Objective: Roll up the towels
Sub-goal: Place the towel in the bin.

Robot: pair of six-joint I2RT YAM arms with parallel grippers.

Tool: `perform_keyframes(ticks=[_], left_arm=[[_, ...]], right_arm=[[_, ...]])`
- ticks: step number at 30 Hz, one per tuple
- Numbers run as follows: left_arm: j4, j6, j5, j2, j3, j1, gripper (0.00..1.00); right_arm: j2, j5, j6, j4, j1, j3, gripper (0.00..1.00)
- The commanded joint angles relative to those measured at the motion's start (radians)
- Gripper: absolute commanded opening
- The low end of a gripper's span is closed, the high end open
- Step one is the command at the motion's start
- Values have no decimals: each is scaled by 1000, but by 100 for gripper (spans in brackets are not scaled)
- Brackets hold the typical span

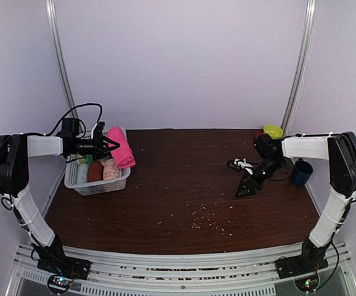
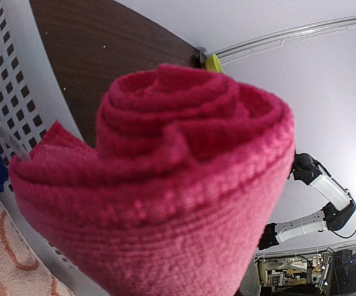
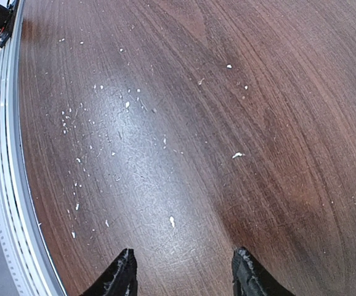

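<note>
A rolled hot pink towel (image 1: 122,148) hangs over the far right corner of the white mesh basket (image 1: 98,185), and my left gripper (image 1: 108,146) is shut on it from the left. In the left wrist view this pink towel (image 2: 184,185) fills the frame with its spiral end facing me and hides my fingers. Inside the basket lie a peach patterned towel (image 1: 111,171), a brown one (image 1: 95,172) and a pale green one (image 1: 82,174). My right gripper (image 1: 247,189) points down at the bare table at the right. In its own wrist view this gripper (image 3: 187,274) is open with nothing between its fingertips (image 3: 125,274).
A yellow-green bowl (image 1: 273,131) sits at the back right and a dark blue cup (image 1: 301,172) stands by the right edge. Pale crumbs (image 1: 209,220) are scattered over the brown table (image 1: 178,185). The basket wall (image 2: 5,92) is close on the left.
</note>
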State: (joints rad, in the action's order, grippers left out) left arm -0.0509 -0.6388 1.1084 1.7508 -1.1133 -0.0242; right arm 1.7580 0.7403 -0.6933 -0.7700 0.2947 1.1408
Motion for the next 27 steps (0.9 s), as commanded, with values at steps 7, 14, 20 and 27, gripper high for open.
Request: perform_keyframes(ticks=[7, 14, 20, 27], left_arm=[[-481, 371, -89, 108, -89, 7, 14], [-603, 429, -196, 164, -174, 5, 12], [-648, 442, -239, 196, -208, 2, 11], [-703, 452, -311, 219, -239, -8, 12]], right_arm=[[-3, 4, -9, -11, -6, 25, 52], [4, 5, -11, -11, -6, 25, 52], [5, 3, -11, -12, -6, 27, 51], [4, 0, -8, -9, -7, 25, 50]])
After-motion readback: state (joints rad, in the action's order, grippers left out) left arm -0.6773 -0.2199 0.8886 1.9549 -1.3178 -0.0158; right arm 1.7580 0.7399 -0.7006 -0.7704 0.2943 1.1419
